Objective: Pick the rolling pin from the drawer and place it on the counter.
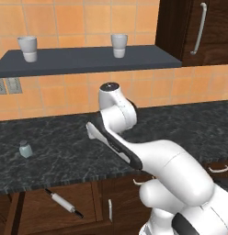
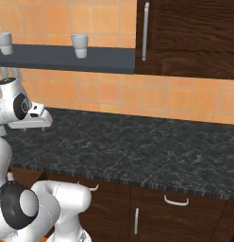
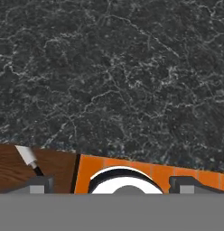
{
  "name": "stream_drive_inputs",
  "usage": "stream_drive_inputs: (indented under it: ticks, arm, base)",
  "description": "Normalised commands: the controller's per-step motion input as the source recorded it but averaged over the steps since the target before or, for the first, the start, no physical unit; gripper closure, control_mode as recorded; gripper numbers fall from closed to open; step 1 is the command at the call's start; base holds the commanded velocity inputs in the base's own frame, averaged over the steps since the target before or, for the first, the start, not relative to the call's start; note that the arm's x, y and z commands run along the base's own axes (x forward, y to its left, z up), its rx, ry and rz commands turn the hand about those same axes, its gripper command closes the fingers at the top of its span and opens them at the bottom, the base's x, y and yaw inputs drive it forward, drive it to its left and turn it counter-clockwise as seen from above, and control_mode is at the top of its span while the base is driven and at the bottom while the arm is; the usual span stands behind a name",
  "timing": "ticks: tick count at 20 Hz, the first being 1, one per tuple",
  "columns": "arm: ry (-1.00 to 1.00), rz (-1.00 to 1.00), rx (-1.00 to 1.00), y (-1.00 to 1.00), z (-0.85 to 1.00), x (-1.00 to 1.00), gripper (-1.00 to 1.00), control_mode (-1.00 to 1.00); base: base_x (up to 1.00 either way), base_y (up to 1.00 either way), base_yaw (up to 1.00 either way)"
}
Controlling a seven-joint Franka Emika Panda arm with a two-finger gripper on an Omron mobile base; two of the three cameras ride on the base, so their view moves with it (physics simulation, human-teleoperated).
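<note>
The rolling pin, a slim whitish cylinder with dark stick handles, lies slantwise in the open drawer below the counter's front edge at lower left. In the hand view one whitish end of the rolling pin with its dark handle shows on the drawer's brown inside. My gripper hangs above the black speckled counter, open and holding nothing, its fingertips set wide apart. The hand is over the counter, up and to the right of the drawer.
A small pale-green shaker stands on the counter at left. A dark grey wall shelf carries two cups. A tall dark cabinet is at upper right. Closed drawers with silver handles sit under the counter.
</note>
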Motion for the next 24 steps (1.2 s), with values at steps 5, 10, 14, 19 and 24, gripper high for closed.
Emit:
stream_drive_inputs:
  ticks: [5,10,14,19,24]
  arm:
    - [0.0,0.0,0.0,0.9,-0.39,0.0,-1.0,-1.0]
    - [0.0,0.0,0.0,0.43,-0.27,0.0,-1.0,-1.0]
    - [0.0,0.0,0.0,0.43,-0.28,0.0,-1.0,-1.0]
    - [0.03,0.0,0.0,0.53,-0.36,-0.06,-1.0,-1.0]
    - [0.07,0.01,0.0,0.43,-0.48,-0.41,-1.0,-1.0]
  base:
    - [0.0,0.0,0.0]
    - [0.0,0.0,0.0]
    - [0.0,0.0,0.0]
    - [0.0,0.0,0.0]
    - [0.0,0.0,0.0]
